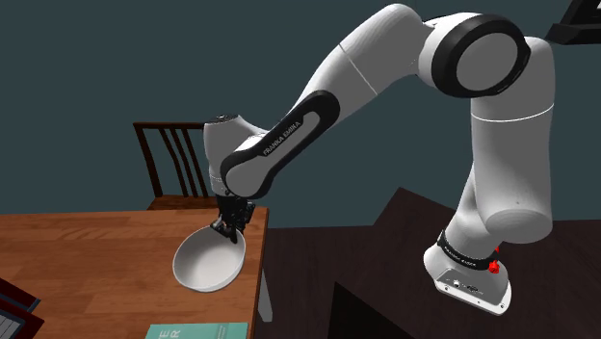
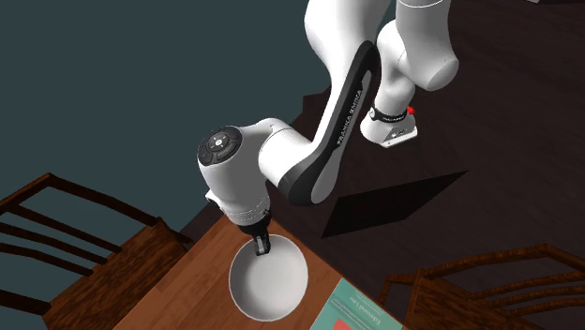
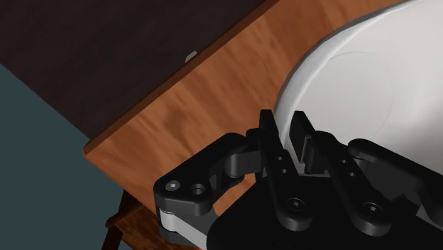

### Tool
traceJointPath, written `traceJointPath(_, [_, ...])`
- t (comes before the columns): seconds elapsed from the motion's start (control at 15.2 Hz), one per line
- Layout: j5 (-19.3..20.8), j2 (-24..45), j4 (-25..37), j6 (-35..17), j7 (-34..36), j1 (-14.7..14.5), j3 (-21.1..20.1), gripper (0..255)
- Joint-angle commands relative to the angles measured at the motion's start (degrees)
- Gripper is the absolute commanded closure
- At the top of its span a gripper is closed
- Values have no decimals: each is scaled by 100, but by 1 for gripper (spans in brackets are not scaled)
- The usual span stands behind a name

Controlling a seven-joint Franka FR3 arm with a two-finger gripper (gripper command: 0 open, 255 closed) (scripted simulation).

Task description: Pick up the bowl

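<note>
Wrist view: the mostly black two-finger pincer [image 3: 287,138] is closed on the rim of the round white bowl [image 3: 362,78]. One finger [image 3: 307,136] is inside the bowl and the other is outside it, so the thin white edge is clasped between them with almost no gap. Under the bowl is the brown wooden tabletop [image 3: 206,99], and the bowl is near one straight edge of this tabletop. Beyond that edge there is a dark floor and a plain grey-blue wall.

In the shoulder view the bowl is at the tabletop's far corner, on the side toward the arm's base. It is tilted, with its hollow turned partly up and partly to the side. I cannot tell whether its bottom touches the tabletop or hangs just above it. The pincer holds the bowl at the highest part of the rim, and the white arm with dark joints [image 1: 385,58] reaches down to it from above the tabletop.

A dark wooden chair with a slatted back [image 1: 173,159] stands just behind the tabletop's far edge. A thin teal book [image 1: 197,331] lies flat on the tabletop, along the same side edge as the bowl but well apart from that corner.

In the second exterior view the bowl's hollow is plain white and holds nothing.
</note>
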State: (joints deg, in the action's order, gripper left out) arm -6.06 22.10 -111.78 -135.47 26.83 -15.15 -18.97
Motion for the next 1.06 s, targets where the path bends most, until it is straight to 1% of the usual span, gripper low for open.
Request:
traceJointPath(0.0, [-14,-70,31,97,11,5,-12,255])
traceJointPath(0.86, [-127,-610,361,946,61,76,-70,255])
traceJointPath(0.99, [-128,-616,366,956,62,76,-70,255])
